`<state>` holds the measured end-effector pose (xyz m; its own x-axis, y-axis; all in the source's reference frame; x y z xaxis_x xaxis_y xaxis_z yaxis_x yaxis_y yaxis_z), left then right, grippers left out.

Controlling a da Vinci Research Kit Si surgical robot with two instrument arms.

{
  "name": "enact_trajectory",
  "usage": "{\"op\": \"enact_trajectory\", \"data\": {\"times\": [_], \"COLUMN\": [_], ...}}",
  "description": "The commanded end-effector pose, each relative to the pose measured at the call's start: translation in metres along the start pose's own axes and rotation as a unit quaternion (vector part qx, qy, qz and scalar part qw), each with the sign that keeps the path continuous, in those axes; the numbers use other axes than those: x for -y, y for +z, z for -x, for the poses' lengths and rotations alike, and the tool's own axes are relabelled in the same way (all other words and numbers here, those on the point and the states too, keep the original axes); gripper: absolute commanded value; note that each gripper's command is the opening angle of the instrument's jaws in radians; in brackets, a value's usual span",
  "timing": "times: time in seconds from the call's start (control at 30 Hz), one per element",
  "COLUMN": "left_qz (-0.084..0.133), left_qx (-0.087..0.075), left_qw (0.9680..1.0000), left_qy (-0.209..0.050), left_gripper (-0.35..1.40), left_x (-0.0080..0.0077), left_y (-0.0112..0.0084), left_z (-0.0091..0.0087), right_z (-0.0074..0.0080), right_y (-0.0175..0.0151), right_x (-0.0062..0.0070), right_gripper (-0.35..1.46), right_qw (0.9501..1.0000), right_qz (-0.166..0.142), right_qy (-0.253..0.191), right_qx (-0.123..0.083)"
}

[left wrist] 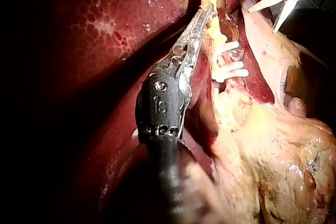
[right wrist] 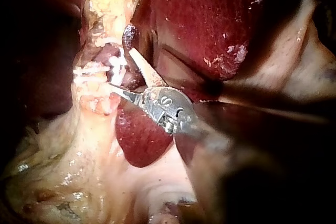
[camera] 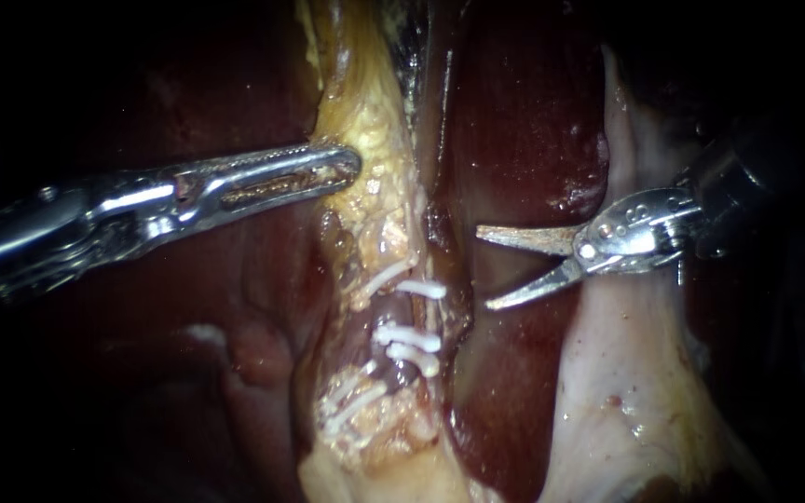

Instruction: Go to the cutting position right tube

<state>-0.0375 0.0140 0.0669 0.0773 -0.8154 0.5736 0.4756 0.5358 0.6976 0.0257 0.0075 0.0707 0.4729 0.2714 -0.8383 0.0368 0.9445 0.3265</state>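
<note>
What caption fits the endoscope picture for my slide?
Slim silver right tool, jaws open, points at small white clips on yellowish tissue.

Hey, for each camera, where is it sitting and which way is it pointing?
Endoscope: close to the liver, facing the clips; left instrument enters from the left, right instrument from the right.
Left wrist: on the left arm, looking along its own shaft toward the clips.
Right wrist: on the right arm, looking past its open blades at the clips.
Shared: all show the clips; each wrist view catches the other instrument.
</note>
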Motion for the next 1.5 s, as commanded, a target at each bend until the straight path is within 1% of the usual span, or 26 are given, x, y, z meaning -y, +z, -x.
{"op": "enact_trajectory", "data": {"times": [0.03, 0.1, 0.13, 0.2, 0.23, 0.27, 0.3, 0.37, 0.47, 0.53, 0.63, 0.67, 0.7, 0.73, 0.9, 0.97, 1.0, 1.13, 1.27, 1.37, 1.5], "left_qz": [-0.001, -0.003, -0.006, 0.001, 0.004, 0.006, 0.007, 0.011, 0.015, 0.017, 0.017, 0.016, 0.016, 0.017, 0.017, 0.018, 0.018, 0.018, 0.018, 0.018, 0.018], "left_qx": [0.000, -0.001, -0.003, -0.004, 0.001, 0.005, 0.009, 0.015, 0.019, 0.021, 0.023, 0.024, 0.024, 0.024, 0.026, 0.026, 0.026, 0.026, 0.026, 0.026, 0.026], "left_qw": [1.0000, 1.0000, 1.0000, 1.0000, 1.0000, 0.9999, 0.9998, 0.9997, 0.9996, 0.9996, 0.9995, 0.9995, 0.9995, 0.9995, 0.9994, 0.9994, 0.9994, 0.9994, 0.9994, 0.9994, 0.9994], "left_qy": [0.000, -0.001, -0.003, -0.005, -0.008, -0.012, -0.014, -0.013, -0.012, -0.012, -0.013, -0.014, -0.014, -0.011, -0.012, -0.012, -0.012, -0.012, -0.012, -0.012, -0.011], "left_gripper": [-0.35, -0.35, -0.35, -0.35, -0.35, -0.35, -0.35, -0.35, -0.35, -0.35, -0.35, -0.35, -0.35, -0.35, -0.35, -0.35, -0.35, -0.35, -0.35, -0.35, -0.35], "left_x": [0.0000, -0.0002, -0.0004, -0.0007, -0.0009, -0.0011, -0.0012, -0.0013, -0.0011, -0.0009, -0.0006, -0.0005, -0.0004, -0.0003, 0.0001, 0.0001, 0.0002, 0.0002, 0.0002, 0.0003, 0.0003], "left_y": [-0.0001, -0.0005, -0.0011, -0.0023, -0.0032, -0.0040, -0.0048, -0.0065, -0.0086, -0.0096, -0.0104, -0.0106, -0.0107, -0.0108, -0.0109, -0.0109, -0.0110, -0.0110, -0.0110, -0.0110, -0.0109], "left_z": [0.0001, 0.0005, 0.0012, 0.0024, 0.0032, 0.0037, 0.0042, 0.0049, 0.0053, 0.0054, 0.0057, 0.0058, 0.0058, 0.0059, 0.0059, 0.0059, 0.0059, 0.0059, 0.0058, 0.0058, 0.0058], "right_z": [0.0001, 0.0004, 0.0006, 0.0015, 0.0019, 0.0025, 0.0030, 0.0038, 0.0047, 0.0051, 0.0055, 0.0056, 0.0057, 0.0058, 0.0063, 0.0065, 0.0066, 0.0067, 0.0065, 0.0061, 0.0057], "right_y": [0.0001, 0.0004, 0.0007, 0.0015, 0.0020, 0.0028, 0.0034, 0.0046, 0.0061, 0.0069, 0.0078, 0.0081, 0.0084, 0.0087, 0.0101, 0.0105, 0.0106, 0.0112, 0.0122, 0.0132, 0.0142], "right_x": [0.0001, 0.0004, 0.0008, 0.0018, 0.0023, 0.0029, 0.0033, 0.0043, 0.0052, 0.0052, 0.0050, 0.0049, 0.0049, 0.0048, 0.0041, 0.0037, 0.0035, 0.0029, 0.0026, 0.0025, 0.0025], "right_gripper": [1.44, 1.44, 1.44, 1.44, 1.44, 1.44, 1.44, 1.44, 1.44, 1.44, 1.44, 1.42, 1.42, 1.42, 1.42, 1.42, 1.42, 1.42, 1.42, 1.42, 1.42], "right_qw": [1.0000, 0.9998, 0.9996, 0.9975, 0.9961, 0.9944, 0.9922, 0.9855, 0.9756, 0.9697, 0.9612, 0.9581, 0.9539, 0.9526, 0.9486, 0.9487, 0.9479, 0.9479, 0.9476, 0.9467, 0.9453], "right_qz": [-0.006, -0.020, -0.027, -0.048, -0.058, -0.068, -0.079, -0.101, -0.124, -0.135, -0.143, -0.146, -0.149, -0.151, -0.151, -0.150, -0.149, -0.148, -0.147, -0.152, -0.164], "right_qy": [0.000, -0.002, 0.011, 0.051, 0.066, 0.080, 0.094, 0.134, 0.177, 0.199, 0.231, 0.242, 0.255, 0.259, 0.271, 0.271, 0.273, 0.274, 0.275, 0.275, 0.274], "right_qx": [-0.002, -0.007, -0.005, 0.006, 0.010, 0.017, 0.019, 0.026, 0.038, 0.041, 0.045, 0.049, 0.052, 0.055, 0.063, 0.066, 0.068, 0.067, 0.067, 0.069, 0.066]}}
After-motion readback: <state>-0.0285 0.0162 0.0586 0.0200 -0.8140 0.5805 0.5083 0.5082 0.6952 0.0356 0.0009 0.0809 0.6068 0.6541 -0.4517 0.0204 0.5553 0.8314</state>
